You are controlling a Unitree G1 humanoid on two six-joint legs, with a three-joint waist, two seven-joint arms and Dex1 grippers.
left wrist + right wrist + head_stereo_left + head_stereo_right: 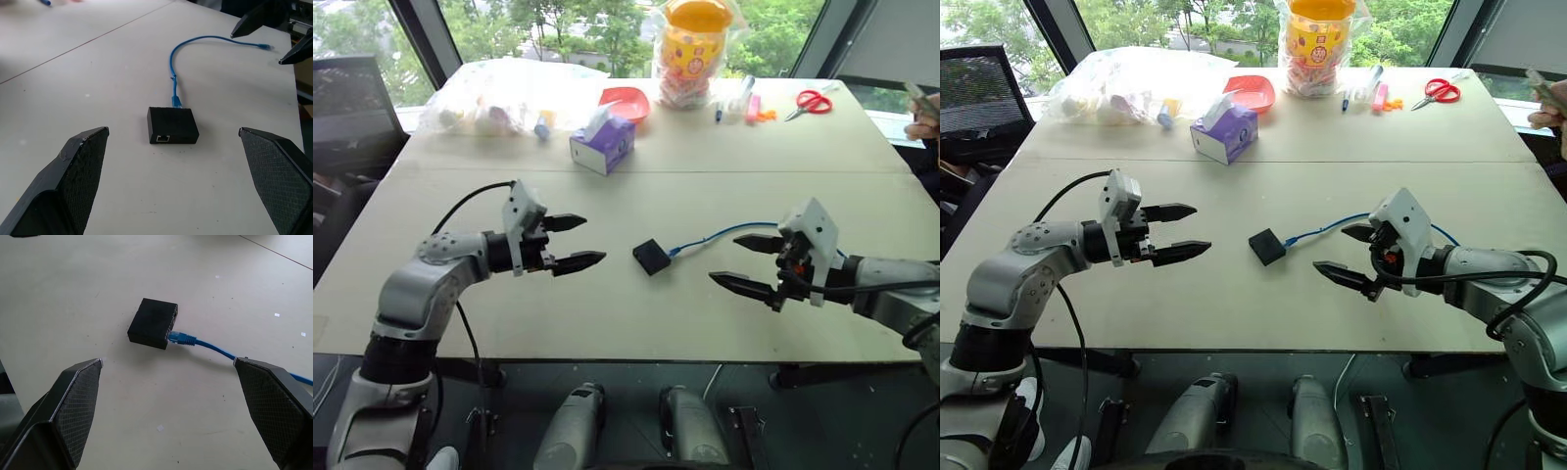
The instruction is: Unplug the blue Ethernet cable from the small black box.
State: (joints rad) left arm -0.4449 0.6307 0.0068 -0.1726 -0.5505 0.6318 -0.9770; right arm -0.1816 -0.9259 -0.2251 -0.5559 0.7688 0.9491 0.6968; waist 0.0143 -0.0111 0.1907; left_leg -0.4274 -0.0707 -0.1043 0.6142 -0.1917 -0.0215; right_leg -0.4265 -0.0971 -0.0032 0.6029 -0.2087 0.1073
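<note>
both hands spread and empty, so left hand (pixel 574 243) should pin the small black box (pixel 650 257) mid-worktop while right hand (pixel 744 262) pinches the blue ethernet cable (pixel 720 235) right at its plug and pulls straight out.

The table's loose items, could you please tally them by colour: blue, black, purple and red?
Blue: 2, the blue Ethernet cable and the pen
Black: 1, the small black box
Purple: 1, the tissue box
Red: 2, the bowl and the scissors
Total: 6

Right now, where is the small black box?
The small black box lies flat on the table between the two open tools, the blue Ethernet cable plugged into its side toward the right tool.
</note>
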